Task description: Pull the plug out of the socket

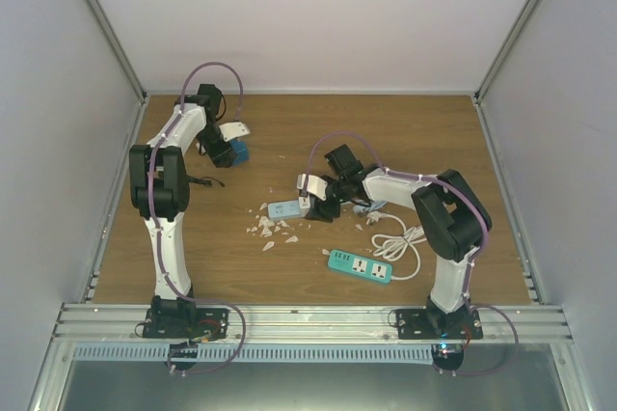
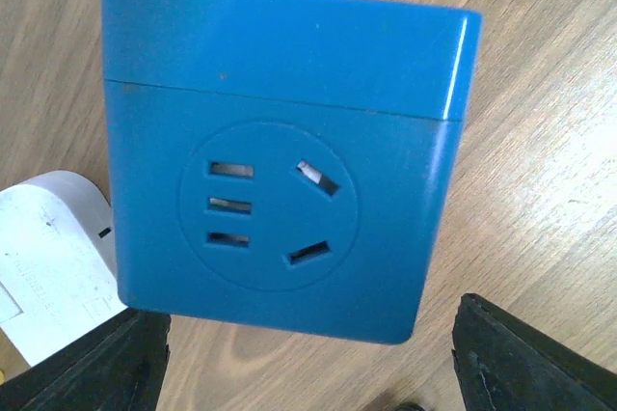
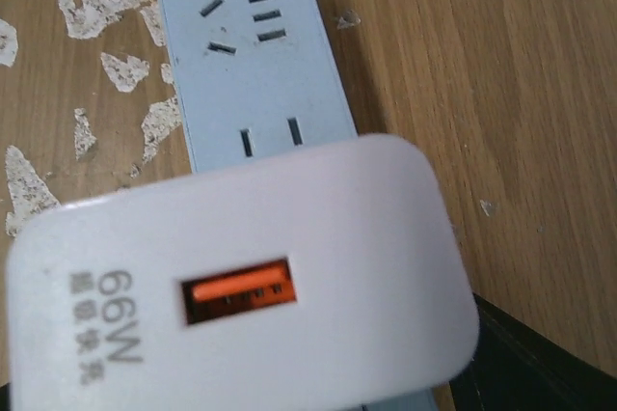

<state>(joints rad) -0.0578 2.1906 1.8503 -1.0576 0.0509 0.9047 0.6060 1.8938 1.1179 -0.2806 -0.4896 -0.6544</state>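
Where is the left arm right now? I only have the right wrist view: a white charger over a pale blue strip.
Observer: Toward the far left corner of the table. The left gripper hangs over a blue cube socket, fingers wide apart and not gripping it.
Operator: Is anything plugged into that cube?
Observer: Not in the face that the left wrist view shows. Its slots are all bare.
Operator: What lies next to it?
Observer: A white adapter sits right against the cube's side. I cannot tell whether it is plugged into that side.
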